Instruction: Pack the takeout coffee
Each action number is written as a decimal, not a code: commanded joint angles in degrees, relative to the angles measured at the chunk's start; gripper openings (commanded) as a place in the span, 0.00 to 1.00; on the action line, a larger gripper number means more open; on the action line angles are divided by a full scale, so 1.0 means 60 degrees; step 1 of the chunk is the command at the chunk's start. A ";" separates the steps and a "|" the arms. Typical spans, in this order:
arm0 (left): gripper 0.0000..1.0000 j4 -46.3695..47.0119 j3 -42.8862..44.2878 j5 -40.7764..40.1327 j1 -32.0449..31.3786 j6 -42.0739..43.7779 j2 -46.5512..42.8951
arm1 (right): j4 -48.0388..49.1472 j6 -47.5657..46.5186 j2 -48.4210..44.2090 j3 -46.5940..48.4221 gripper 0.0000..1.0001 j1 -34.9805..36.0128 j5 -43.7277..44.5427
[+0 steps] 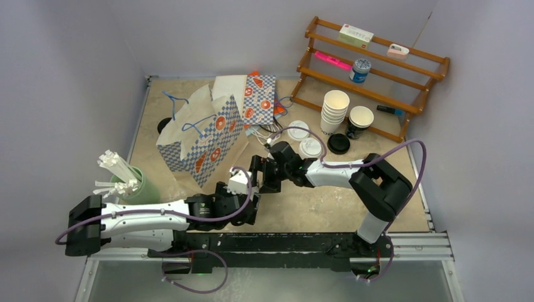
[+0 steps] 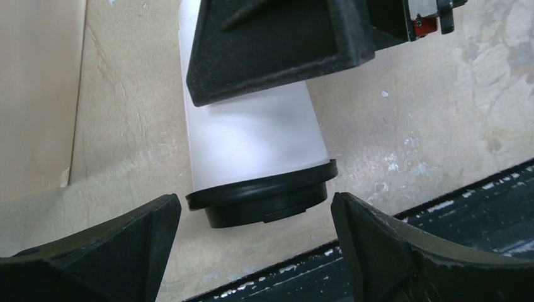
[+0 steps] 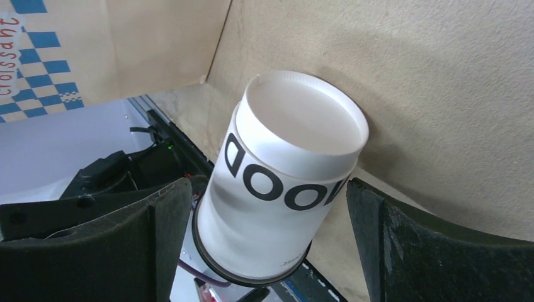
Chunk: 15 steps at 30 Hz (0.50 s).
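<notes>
Pale paper cup with black plastic lid (image 2: pixel 252 141) points its lid at the left gripper (image 2: pixel 255 200), fingers released. The right gripper (image 3: pixel 267 185) fingers flank its base; grip cannot be told.

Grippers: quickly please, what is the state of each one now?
Left gripper: open, astride the lidded end of the cup, apart from it.
Right gripper: jaws wide around the cup; whether it grips cannot be told.

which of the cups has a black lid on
The cup between the left gripper and right gripper: black lid on. The stacked cups and the single cup behind are open-topped.
</notes>
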 commanded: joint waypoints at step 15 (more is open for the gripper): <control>0.97 0.1904 0.0027 -0.1478 -0.0269 0.0564 0.0688 | 0.0265 0.0050 -0.0607 -0.0043 0.92 0.0043 -0.0097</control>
